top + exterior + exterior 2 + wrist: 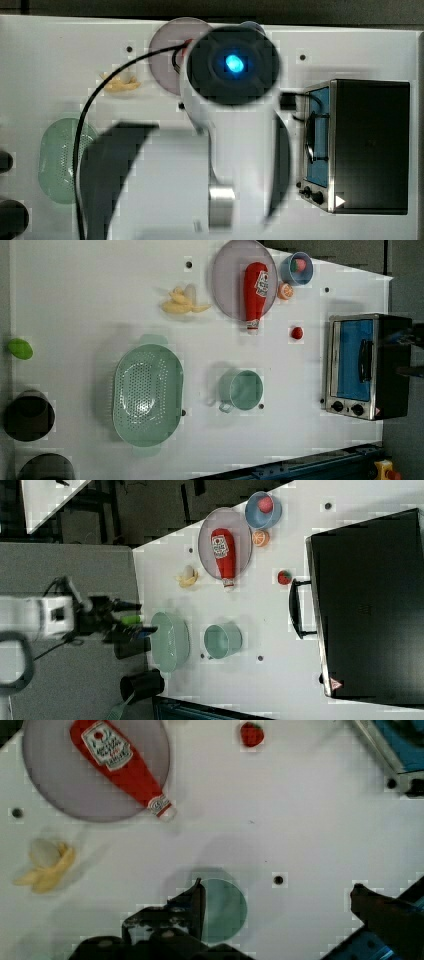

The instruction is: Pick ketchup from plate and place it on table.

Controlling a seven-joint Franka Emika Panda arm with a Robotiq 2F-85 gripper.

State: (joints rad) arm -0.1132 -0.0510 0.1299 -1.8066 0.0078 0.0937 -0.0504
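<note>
On the plate (227, 280) the ketchup (254, 290) lies slanted, cap overhanging the desk (90, 300), so the empty, wide-apart claw (275, 902) could roll it.

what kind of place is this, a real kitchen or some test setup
Most likely a lab test bench staged as a toy kitchen, not a real one. A white table with small dark holes holds a toaster oven, a ketchup bottle lying on a plate, and a green perforated basket.
</note>
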